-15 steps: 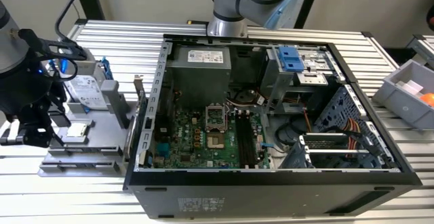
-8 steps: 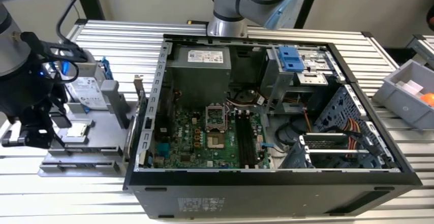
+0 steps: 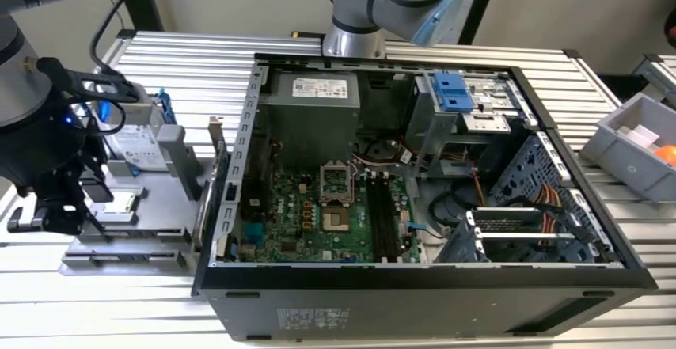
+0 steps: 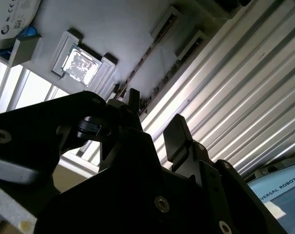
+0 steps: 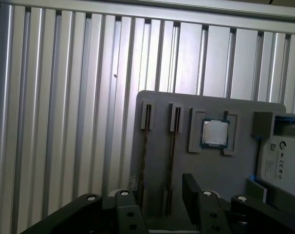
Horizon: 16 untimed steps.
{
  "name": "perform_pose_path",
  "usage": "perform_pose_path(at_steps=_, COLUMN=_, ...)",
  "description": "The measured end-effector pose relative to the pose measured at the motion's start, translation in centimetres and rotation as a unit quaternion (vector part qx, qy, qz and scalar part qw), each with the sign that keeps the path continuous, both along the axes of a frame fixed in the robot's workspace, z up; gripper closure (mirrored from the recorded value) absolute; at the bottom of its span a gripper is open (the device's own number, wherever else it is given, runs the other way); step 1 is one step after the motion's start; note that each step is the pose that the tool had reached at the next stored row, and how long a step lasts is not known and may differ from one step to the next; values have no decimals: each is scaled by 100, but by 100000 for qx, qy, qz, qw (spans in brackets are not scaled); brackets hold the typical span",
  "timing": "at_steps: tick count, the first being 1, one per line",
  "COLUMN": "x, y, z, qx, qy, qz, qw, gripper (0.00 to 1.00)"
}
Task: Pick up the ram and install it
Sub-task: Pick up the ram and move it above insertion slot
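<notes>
Pickup is not yet done: your black claw [image 5: 156, 187] hangs spread and empty over the flat grey parts tray [image 3: 127, 242], lower left in the exterior view. The long thin ram stick [image 5: 172, 163] stands on edge in a tray slot, its long axis parallel to the ribs of the silver table [image 3: 591, 80]. Rightward, the memory slots [image 3: 385, 222] in the open black computer case [image 3: 423, 274] look bare.

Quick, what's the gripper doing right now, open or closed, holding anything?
Gripper: open, holding nothing, poised over the ram standing in the grey tray.
</notes>
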<state>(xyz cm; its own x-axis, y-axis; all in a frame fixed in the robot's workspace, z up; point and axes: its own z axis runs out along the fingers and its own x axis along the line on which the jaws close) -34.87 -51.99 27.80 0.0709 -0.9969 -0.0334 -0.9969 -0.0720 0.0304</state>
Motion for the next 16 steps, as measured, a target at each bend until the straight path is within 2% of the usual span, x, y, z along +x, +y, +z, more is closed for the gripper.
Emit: perform_pose_path(at_steps=16, x=1, y=-3, z=-141, qx=-82, qy=10, qz=-139, qw=100000, gripper=0)
